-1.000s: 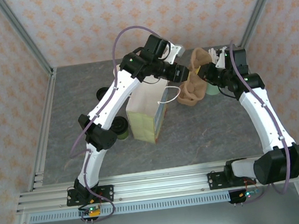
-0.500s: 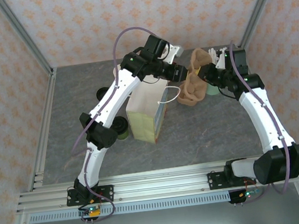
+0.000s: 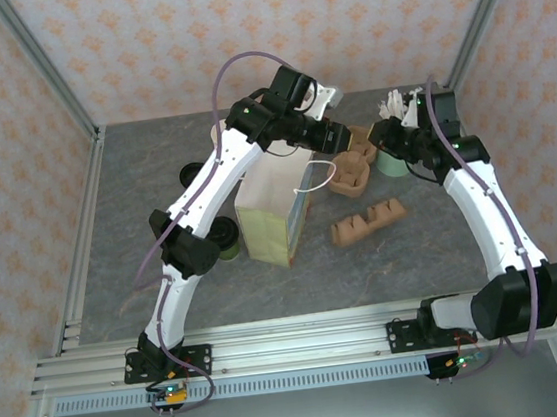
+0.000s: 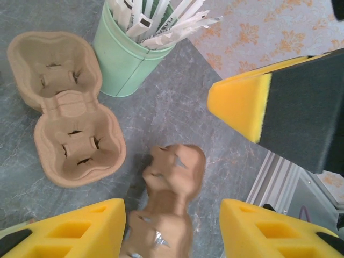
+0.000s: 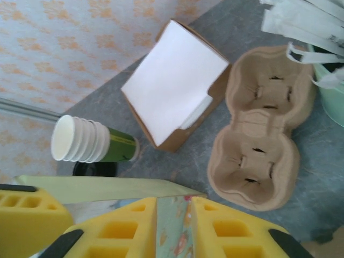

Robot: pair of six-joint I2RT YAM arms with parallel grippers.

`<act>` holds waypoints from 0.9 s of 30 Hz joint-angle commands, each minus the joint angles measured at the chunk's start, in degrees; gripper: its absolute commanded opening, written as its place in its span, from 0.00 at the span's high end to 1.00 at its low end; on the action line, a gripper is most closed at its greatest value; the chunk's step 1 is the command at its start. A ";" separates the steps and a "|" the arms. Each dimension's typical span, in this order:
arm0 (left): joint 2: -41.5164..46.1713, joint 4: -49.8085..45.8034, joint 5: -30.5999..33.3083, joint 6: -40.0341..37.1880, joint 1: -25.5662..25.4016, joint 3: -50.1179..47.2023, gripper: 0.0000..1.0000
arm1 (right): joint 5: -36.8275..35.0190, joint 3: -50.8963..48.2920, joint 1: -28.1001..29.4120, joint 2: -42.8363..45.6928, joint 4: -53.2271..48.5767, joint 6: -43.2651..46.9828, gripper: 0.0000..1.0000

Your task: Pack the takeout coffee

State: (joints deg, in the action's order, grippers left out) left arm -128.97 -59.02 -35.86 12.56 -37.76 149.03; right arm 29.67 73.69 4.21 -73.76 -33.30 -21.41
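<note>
Left gripper [image 4: 172, 231] open, empty; right gripper [image 5: 174, 226] narrowly open. We judge the takeout coffee [image 3: 226, 241], toward the table's [image 3: 167, 292] left edge, light and crushable: hold its paper side gently.

Top external high at the near edge, looking down over the grey stone-pattern table [image 3: 120, 227], both wrist cameras close, facing down, sharing the brown moulded-pulp two-cup carrier [image 4: 67, 107] far right
</note>
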 commanded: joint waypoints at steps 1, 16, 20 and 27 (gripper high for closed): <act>0.62 -0.45 3.45 -0.69 0.23 1.18 0.49 | -8.14 -0.36 1.95 -0.50 -5.25 2.83 0.73; 6.76 4.40 2.82 -0.01 -1.54 1.44 0.47 | -30.58 -16.55 13.28 2.42 -18.49 -2.82 0.40; 8.74 4.29 5.65 -1.24 -2.56 1.34 0.45 | -27.68 -16.26 13.86 0.52 -14.58 -1.30 0.38; 13.51 3.20 12.20 -2.63 -2.92 -1.61 0.45 | -31.18 -1.77 14.56 -11.92 -8.37 1.59 0.39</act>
State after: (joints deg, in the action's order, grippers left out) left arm -118.74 -56.97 -27.83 11.51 -40.91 148.64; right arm 2.59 65.80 18.70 -80.40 -46.00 -21.69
